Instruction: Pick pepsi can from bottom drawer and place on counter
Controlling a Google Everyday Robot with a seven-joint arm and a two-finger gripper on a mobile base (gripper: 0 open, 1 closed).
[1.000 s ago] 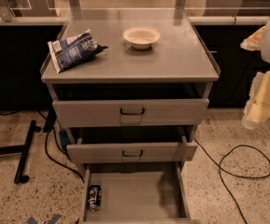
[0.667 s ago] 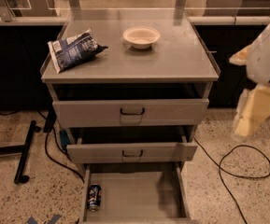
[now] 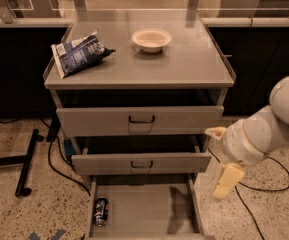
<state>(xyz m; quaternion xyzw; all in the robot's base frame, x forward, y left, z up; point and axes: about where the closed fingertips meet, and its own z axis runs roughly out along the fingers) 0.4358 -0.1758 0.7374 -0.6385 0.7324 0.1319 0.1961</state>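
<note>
The pepsi can (image 3: pixel 101 212) lies in the front left corner of the open bottom drawer (image 3: pixel 144 209), dark blue with a silver end. The counter (image 3: pixel 184 64) is the grey top of the cabinet above. My gripper (image 3: pixel 227 180) hangs from the white arm (image 3: pixel 264 129) at the right of the cabinet, level with the middle drawer and just right of the bottom drawer's right wall. It is well apart from the can, which is on the drawer's opposite side.
A blue-white chip bag (image 3: pixel 76 53) lies at the counter's left and a white bowl (image 3: pixel 151 39) at its back middle. The two upper drawers (image 3: pixel 141 119) are pulled partly out. Black cables (image 3: pixel 59 169) and a stand leg (image 3: pixel 26 164) lie on the floor at left, another cable at right.
My arm has swung in from the right edge toward the cabinet and come lower, the gripper now beside the drawers. The can, bag and bowl have not moved.
</note>
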